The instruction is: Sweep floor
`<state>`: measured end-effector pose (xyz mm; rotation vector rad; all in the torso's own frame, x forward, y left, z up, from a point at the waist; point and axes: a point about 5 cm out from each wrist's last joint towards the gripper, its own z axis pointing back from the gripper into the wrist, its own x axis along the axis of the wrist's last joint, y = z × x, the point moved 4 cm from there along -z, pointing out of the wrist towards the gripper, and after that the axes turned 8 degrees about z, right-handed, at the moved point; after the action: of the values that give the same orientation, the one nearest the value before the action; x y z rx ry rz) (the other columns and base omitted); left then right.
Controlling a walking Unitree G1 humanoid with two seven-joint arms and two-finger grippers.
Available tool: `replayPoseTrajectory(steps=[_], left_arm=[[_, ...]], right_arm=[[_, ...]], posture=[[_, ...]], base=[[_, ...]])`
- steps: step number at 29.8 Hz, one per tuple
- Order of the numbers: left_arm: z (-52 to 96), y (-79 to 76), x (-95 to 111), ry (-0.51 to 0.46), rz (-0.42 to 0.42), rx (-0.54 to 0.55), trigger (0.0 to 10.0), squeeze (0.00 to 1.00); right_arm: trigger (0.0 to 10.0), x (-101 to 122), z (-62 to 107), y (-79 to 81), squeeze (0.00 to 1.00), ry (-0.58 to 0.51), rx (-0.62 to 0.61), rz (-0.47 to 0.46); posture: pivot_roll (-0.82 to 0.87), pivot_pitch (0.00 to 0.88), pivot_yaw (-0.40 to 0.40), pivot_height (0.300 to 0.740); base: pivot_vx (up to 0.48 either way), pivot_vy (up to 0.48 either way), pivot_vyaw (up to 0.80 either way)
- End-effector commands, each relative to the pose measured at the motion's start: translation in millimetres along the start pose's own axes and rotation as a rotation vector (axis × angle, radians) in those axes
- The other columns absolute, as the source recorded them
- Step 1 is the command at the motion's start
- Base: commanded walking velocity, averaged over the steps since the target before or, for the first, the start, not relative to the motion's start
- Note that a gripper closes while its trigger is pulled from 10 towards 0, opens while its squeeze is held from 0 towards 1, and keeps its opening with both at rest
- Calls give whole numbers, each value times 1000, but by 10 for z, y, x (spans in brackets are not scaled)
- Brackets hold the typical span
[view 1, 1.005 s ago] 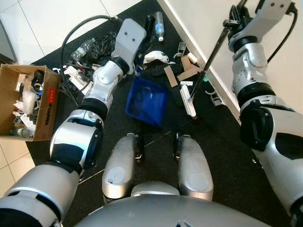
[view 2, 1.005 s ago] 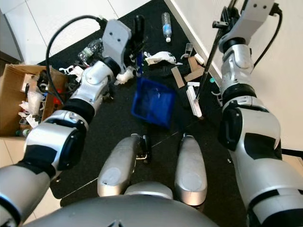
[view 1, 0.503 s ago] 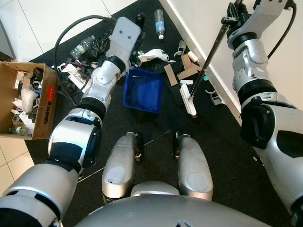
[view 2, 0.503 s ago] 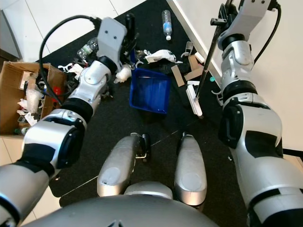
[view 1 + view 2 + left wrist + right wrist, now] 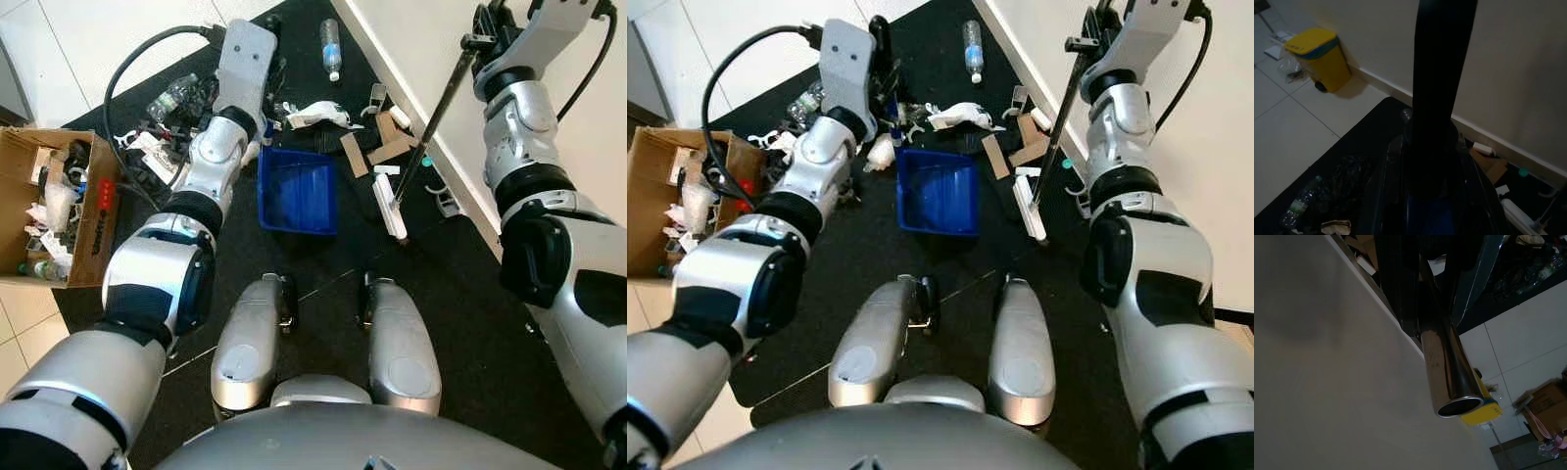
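Observation:
A blue dustpan (image 5: 297, 191) lies flat on the black mat (image 5: 460, 323) just ahead of my knees. Its dark upright handle (image 5: 1435, 98) runs up into my left gripper (image 5: 884, 69), which is shut on it. At the upper right, beside the wall, my right gripper (image 5: 482, 34) is shut on the broom's thin dark pole (image 5: 436, 113). The pole slants down to a white broom head (image 5: 390, 208) resting on the mat to the right of the dustpan. The pole's shiny metal end (image 5: 1447, 377) shows in the right wrist view.
Litter lies beyond the dustpan: a plastic bottle (image 5: 330, 49), cardboard scraps (image 5: 377, 147), crumpled white paper (image 5: 313, 115) and black bags (image 5: 186, 98). A full cardboard box (image 5: 54, 211) stands at the left. The white wall (image 5: 421, 39) borders the right. A yellow bin (image 5: 1320, 58) stands farther along the wall.
The dustpan has gone from tilted and raised to flat on the mat, a little farther from me. My left arm swung outward with it. The broom has barely moved.

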<state>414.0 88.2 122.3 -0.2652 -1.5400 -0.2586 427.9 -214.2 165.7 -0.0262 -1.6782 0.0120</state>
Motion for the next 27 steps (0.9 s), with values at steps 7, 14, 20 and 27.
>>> replayPoseTrajectory(steps=[7,14,20,27], left_arm=[[-69,-274,7,32,56,-118,10000,67],[-68,-399,-2,31,30,-176,10000,67],[-67,-615,33,5,-45,-276,10000,75],[-75,-811,67,-2,-27,-355,10000,71]], right_arm=[[10000,-71,15,53,0,23,13,-19],[10000,-71,19,49,0,20,13,-18],[10000,-114,32,173,0,23,76,-50],[10000,-120,27,555,0,28,267,-158]], posture=[[63,268,100,740],[52,280,105,740],[58,289,109,740],[82,301,115,740]], base=[[0,0,0],[0,0,0],[0,0,0],[0,0,0]])
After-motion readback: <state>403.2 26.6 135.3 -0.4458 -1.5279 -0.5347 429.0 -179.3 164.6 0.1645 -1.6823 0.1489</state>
